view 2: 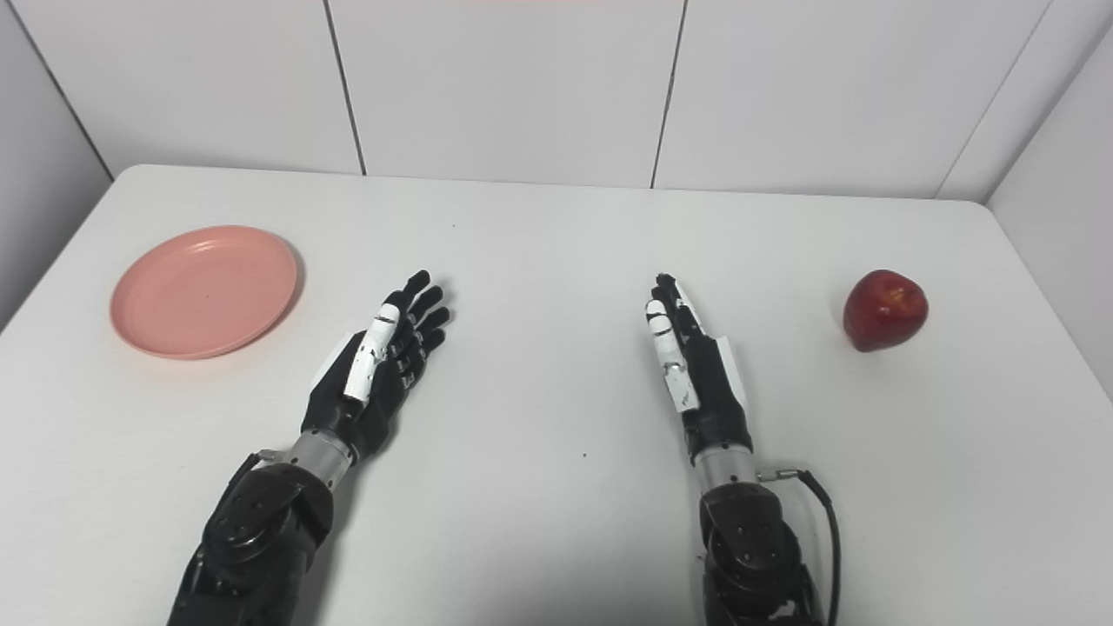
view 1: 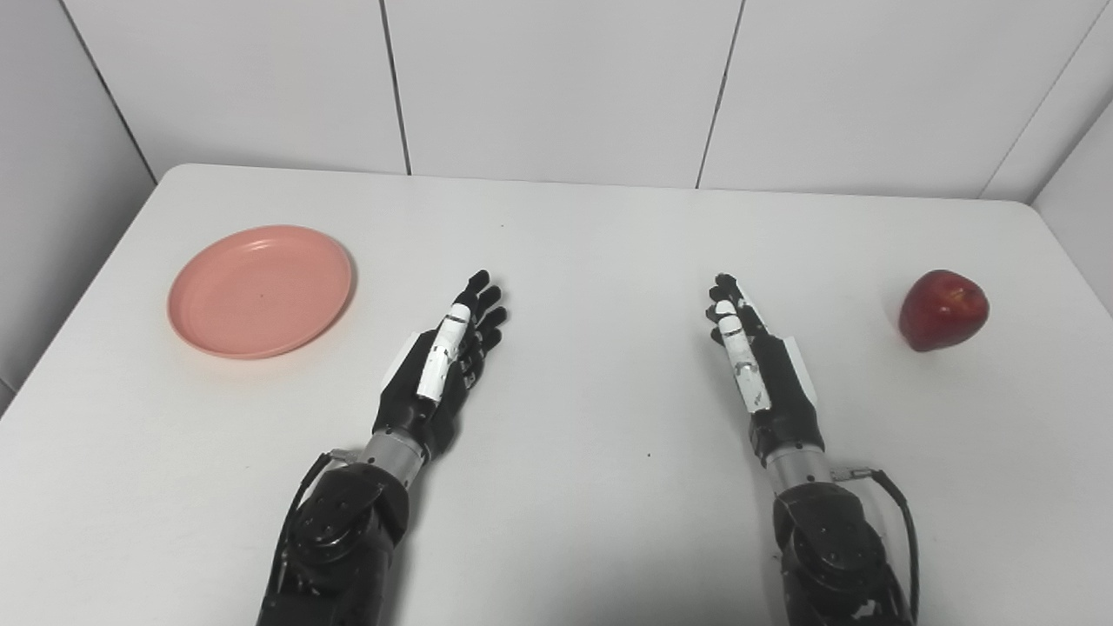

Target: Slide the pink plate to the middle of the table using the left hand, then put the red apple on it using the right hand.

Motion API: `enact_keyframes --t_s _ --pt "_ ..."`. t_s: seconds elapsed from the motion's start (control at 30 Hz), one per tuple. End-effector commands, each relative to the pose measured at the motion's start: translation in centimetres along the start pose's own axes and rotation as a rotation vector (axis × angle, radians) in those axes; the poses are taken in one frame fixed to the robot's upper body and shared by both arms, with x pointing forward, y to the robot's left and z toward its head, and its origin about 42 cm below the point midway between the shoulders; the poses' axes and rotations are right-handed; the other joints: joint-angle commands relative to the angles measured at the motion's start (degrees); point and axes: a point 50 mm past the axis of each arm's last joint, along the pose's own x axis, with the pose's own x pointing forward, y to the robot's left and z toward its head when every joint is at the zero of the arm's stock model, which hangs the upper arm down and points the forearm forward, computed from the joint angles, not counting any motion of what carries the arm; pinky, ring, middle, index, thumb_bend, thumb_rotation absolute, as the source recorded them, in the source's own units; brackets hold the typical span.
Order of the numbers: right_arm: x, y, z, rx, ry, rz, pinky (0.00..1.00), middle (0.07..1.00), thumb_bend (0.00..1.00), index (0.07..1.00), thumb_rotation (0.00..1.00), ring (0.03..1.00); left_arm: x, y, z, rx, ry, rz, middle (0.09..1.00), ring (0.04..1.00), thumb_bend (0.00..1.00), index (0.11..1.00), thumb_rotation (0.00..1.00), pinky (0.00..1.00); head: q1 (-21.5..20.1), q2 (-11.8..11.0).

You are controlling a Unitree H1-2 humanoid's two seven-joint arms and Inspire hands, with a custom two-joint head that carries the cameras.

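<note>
A pink plate (view 1: 261, 291) lies flat on the left side of the white table (view 1: 591, 252), with nothing on it. A red apple (view 1: 943, 310) stands on the table at the far right. My left hand (view 1: 448, 361) rests over the table to the right of the plate, open, fingers stretched forward, holding nothing. My right hand (view 1: 752, 356) is also open with straight fingers, well to the left of the apple and apart from it.
White wall panels (view 1: 556, 87) rise right behind the table's far edge. The table's rounded far corners show at the left and right. Bare tabletop lies between my two hands.
</note>
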Motion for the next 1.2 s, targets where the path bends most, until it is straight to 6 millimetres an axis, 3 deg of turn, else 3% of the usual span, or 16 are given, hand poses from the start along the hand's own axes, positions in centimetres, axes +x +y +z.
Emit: enact_keyframes --t_s 0.0,0.8,1.17 --pt "0.46 -0.04 1.07 -0.005 -0.045 0.007 0.94 0.940 0.18 0.937 1.00 0.923 0.25 -0.53 0.38 -0.004 -0.029 -0.033 0.999 0.984 0.42 0.991 1.00 1.00 0.1 0.1" --pt "0.37 -0.10 1.10 0.002 -0.054 0.006 0.93 0.936 0.17 0.933 1.00 0.919 0.22 -0.58 0.25 -0.005 -0.029 -0.039 1.000 0.988 0.42 0.995 1.00 1.00 0.6 0.1" --pt "0.29 -0.35 0.81 -0.004 -0.053 0.004 0.93 0.933 0.16 0.932 1.00 0.916 0.23 -0.84 0.08 0.001 -0.027 -0.040 1.000 0.984 0.43 0.994 1.00 1.00 2.4 -1.0"
